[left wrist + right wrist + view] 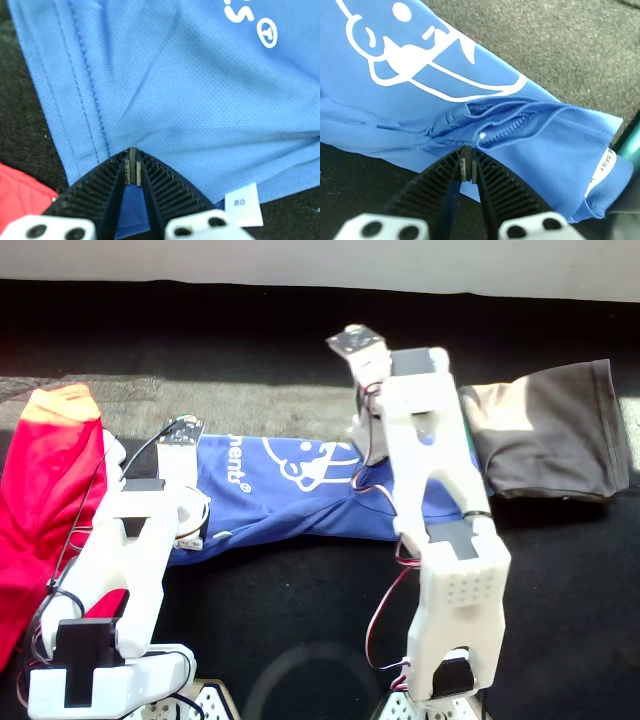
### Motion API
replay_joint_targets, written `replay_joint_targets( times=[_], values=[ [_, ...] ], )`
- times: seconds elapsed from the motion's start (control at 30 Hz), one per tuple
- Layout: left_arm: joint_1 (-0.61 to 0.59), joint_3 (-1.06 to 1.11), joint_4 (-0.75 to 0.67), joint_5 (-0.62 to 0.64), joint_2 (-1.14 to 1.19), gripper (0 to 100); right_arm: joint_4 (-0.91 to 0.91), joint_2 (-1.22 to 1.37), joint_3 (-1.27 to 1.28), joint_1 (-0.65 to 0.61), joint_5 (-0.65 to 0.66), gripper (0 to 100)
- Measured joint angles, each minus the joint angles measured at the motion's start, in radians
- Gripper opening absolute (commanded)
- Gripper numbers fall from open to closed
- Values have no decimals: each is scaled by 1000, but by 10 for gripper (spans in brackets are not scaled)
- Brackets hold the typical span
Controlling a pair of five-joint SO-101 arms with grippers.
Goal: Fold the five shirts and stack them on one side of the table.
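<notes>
"Where is the blue shirt point(290, 490) right now?"

"It lies stretched across the middle of the tabletop point(300, 620) with its long axis running side to side. The red shirt point(45, 490) is at its left end and the brown shirt point(545, 430) is off its right end."

"And the arms?"

"Each one has an end. The left gripper point(132, 167) is closed tight on the cloth at the left end, close to the seam and the small white tag point(243, 203). The right gripper point(468, 162) is closed too. It pinches a bunched fold near the right end, beside what looks like the neck opening."

"So what does the next move turn on?"

"On that long axis, I'd say. The two pinches sit at opposite ends of it, and most of the cloth spreads away from the arms' bases, beyond both grippers. If the fold goes across, they need to travel together or the shirt will skew. If it goes end to end, one carries its end toward the other."
</notes>
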Motion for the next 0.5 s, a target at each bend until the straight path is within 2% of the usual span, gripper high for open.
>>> replay_joint_targets(
  times=[0.17, 0.5],
  values=[
    [0, 0, 0, 0, 0, 9, -40, 98, 0, -23, 0, 6],
    [0, 0, 0, 0, 0, 9, -252, 190, 0, -23, 0, 6]
  ],
)
